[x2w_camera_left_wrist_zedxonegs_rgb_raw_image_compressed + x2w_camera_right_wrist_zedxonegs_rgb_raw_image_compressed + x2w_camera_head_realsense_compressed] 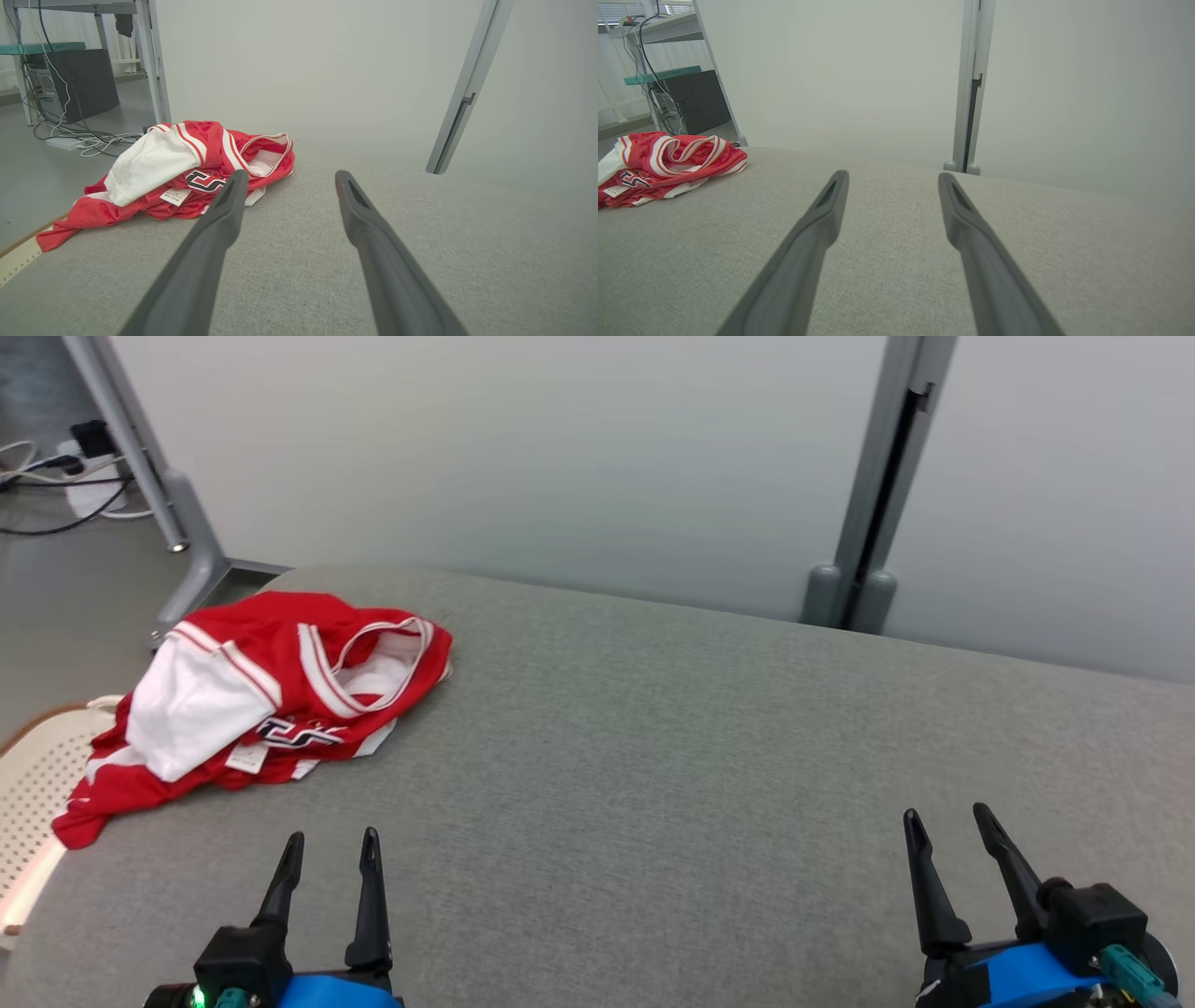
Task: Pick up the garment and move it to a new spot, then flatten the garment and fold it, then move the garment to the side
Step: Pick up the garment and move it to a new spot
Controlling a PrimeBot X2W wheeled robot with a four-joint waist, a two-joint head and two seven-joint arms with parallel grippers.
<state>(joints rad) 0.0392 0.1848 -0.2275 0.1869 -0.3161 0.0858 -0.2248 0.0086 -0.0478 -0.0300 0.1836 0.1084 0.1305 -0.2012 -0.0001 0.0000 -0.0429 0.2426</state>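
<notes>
A crumpled red and white garment (pixel 261 700) with dark lettering lies bunched at the far left of the grey fabric table (pixel 653 756), one end hanging over the left edge. In the left wrist view the garment (pixel 182 177) sits ahead and to the left of my fingers. From the right wrist it appears as a red heap, the garment (pixel 668 165), far off to the left. My left gripper (pixel 331 840) stands open near the front edge, a short way in front of the heap and apart from it. My right gripper (pixel 948 817) is open at the lower right, holding nothing.
A pale perforated basket (pixel 33 793) stands beside the table's left edge. Grey partition panels with metal posts (pixel 873 485) rise behind the table. Cables and a power strip (pixel 84 476) lie on the floor at the far left. A dark computer case (pixel 77 84) stands under a desk.
</notes>
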